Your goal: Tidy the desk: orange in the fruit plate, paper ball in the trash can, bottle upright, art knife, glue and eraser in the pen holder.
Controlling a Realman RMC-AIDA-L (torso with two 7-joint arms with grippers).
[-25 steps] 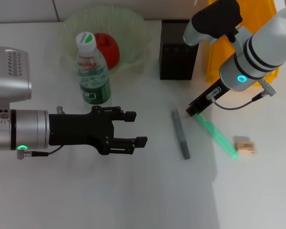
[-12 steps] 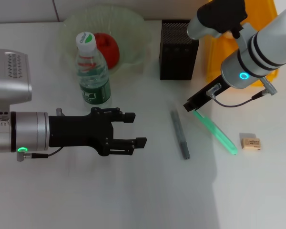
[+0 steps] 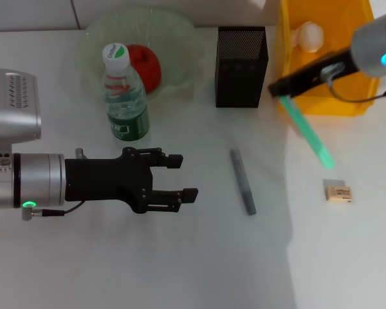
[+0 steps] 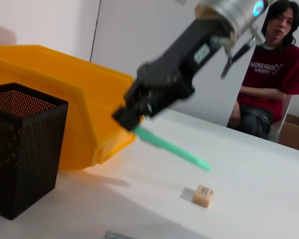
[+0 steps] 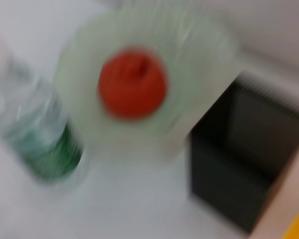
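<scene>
Two slim things matter here: a grey stick (image 3: 242,181) lying on the white bench (image 3: 180,257), and a translucent green stick (image 3: 307,130) pinched by the right pincer (image 3: 281,88), lifted beside the black mesh pen holder (image 3: 240,67) and yellow-orange bin (image 3: 321,58), which holds the white paper ball (image 3: 308,35). The beige eraser (image 3: 338,193) lies apart. The left pincer (image 3: 180,175) hovers, fingers spread, near the upright clear bottle (image 3: 123,93).

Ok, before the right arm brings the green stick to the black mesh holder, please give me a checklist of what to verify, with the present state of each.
1. Green stick held by right hand: ok, lifted clear of the desk.
2. Pen holder upright: ok.
3. Pen holder's opening free: cannot tell.
4. Left hand away from the holder: ok, open over the desk.
5. Bottle upright, out of the path: ok.
6. Eraser and grey stick in holder: not ok.
</scene>
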